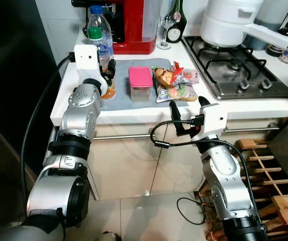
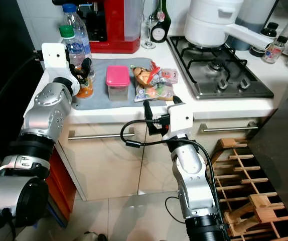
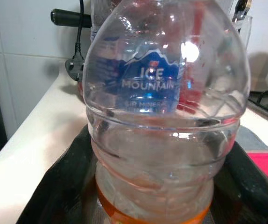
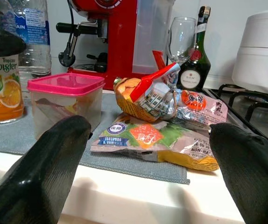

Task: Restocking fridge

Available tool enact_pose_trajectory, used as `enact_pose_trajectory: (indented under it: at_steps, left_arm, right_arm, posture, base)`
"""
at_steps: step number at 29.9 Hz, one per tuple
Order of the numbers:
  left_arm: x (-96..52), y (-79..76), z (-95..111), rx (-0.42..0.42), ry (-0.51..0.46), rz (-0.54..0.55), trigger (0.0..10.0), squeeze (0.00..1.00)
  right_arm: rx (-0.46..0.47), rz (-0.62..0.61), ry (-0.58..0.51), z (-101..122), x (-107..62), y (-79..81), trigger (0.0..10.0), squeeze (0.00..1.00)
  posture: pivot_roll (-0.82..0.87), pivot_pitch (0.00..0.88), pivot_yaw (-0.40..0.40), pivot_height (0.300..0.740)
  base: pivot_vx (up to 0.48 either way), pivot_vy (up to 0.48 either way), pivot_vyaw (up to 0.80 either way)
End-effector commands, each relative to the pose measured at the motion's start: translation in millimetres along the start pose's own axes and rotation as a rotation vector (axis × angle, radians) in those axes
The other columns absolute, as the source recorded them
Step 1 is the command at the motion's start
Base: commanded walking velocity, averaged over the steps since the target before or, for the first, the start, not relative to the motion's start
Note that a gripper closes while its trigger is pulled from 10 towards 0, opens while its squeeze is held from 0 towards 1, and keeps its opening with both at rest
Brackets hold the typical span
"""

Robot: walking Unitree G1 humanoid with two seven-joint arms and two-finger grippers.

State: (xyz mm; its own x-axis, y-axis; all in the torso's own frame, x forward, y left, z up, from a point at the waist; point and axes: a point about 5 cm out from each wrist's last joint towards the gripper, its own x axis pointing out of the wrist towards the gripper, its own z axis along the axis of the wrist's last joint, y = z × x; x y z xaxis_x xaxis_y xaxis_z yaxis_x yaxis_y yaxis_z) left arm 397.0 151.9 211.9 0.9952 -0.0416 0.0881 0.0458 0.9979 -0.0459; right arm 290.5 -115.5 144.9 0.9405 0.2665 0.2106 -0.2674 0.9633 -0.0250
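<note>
At the left of the grey cloth mat point(image 1: 134, 103) on the white counter point(image 1: 71, 83), the left gripper point(image 1: 108, 70) is seen with its two black fingers spread to either side of an upright clear plastic bottle with an orange band at its base point(image 3: 164, 140); in the left wrist view the fingers flank the bottle's lower body, but contact with the plastic cannot be confirmed, so the grasp is judged near but not shown as closed. The bottle's long axis is vertical, directly between the fingers, and the left arm is plainly the nearer one to it. Behind it stands a second clear water bottle with a blue cap point(image 1: 98, 22). Further right on the mat are placed a small clear tub with a pink lid point(image 1: 140, 83) and a pile of printed snack packets point(image 1: 176, 83), lying flat just beside the tub. At the counter edge, in front of the packets, the right gripper point(image 1: 187, 108) is held with its fingers wide apart and nothing between them, pointed up toward the packets. A red coffee machine point(image 1: 134, 25) and a gas hob point(image 1: 239, 70) are seen behind and to the right.
</note>
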Motion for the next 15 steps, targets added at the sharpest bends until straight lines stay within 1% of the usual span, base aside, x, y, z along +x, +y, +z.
enact_pose_trajectory:
  at_steps: [1,2,3,4,6,9,10,12,13,14,15]
  left_arm:
    - [1.2,0.5,-1.6,-0.027,0.006,-0.003,0.0,0.00]
    - [2.2,-3.3,-2.7,-0.066,-0.002,-0.019,0.0,0.00]
    - [2.6,-5.1,-1.4,-0.080,-0.014,-0.027,0.0,0.00]
    - [2.6,-6.6,3.3,-0.081,-0.040,-0.032,0.0,0.00]
    - [2.5,-7.4,6.7,-0.080,-0.057,-0.034,0.0,0.00]
    - [-1.4,-6.4,24.0,-0.082,-0.144,-0.037,0.0,0.00]
    - [-1.4,-6.4,24.0,-0.082,-0.144,-0.037,0.0,0.00]
    - [-8.4,-5.3,34.6,-0.077,-0.200,-0.044,0.0,0.00]
    - [-8.4,-5.3,34.6,-0.077,-0.200,-0.044,0.0,0.00]
    - [-15.5,-4.5,39.6,-0.076,-0.229,-0.057,0.0,0.00]
    - [-25.9,-3.5,42.9,-0.069,-0.254,-0.076,0.0,0.00]
  right_arm:
    - [0.003,0.001,-0.003,2.9,3.0,-0.5,10.0,0.00]
    - [0.005,0.004,-0.003,3.1,4.2,0.0,10.0,0.00]
    - [0.006,0.004,-0.003,3.2,4.7,0.1,10.0,0.00]
    - [0.007,0.004,-0.003,3.2,5.1,-0.1,10.0,0.00]
    - [0.008,0.004,-0.003,3.2,5.2,-0.3,10.0,0.00]
    - [0.009,0.004,-0.001,2.6,5.0,-0.7,10.0,0.00]
    - [0.009,0.004,-0.001,2.6,5.0,-0.7,10.0,0.00]
    - [0.006,0.003,0.001,2.4,5.3,-2.6,10.0,0.00]
    - [0.006,0.003,0.001,2.4,5.3,-2.6,10.0,0.00]
    - [0.002,0.002,0.001,2.6,5.3,-4.1,10.0,0.00]
    - [-0.003,0.000,0.002,2.6,5.3,-6.2,10.0,0.00]
  posture:
    - [-0.10,0.000,-0.014,0.740]
    - [-0.10,0.000,-0.018,0.740]
    - [-0.10,0.000,-0.018,0.740]
    - [-0.09,0.000,-0.020,0.740]
    - [-0.09,0.000,-0.020,0.740]
    - [-0.09,0.000,-0.025,0.740]
    - [-0.09,0.000,-0.025,0.740]
    - [-0.10,0.000,-0.026,0.740]
    - [-0.10,0.000,-0.026,0.740]
    - [-0.10,0.000,-0.031,0.740]
    - [-0.09,0.000,-0.031,0.740]
  base:
    - [0.000,0.000,0.00]
    - [0.000,0.000,0.00]
    - [0.000,0.000,0.00]
    - [0.000,0.000,0.00]
    - [0.000,0.000,0.00]
    - [0.000,0.000,0.00]
    - [0.000,0.000,0.00]
    - [0.000,0.000,0.00]
    - [0.000,0.000,0.00]
    - [0.000,0.000,0.00]
    - [0.000,0.000,0.00]
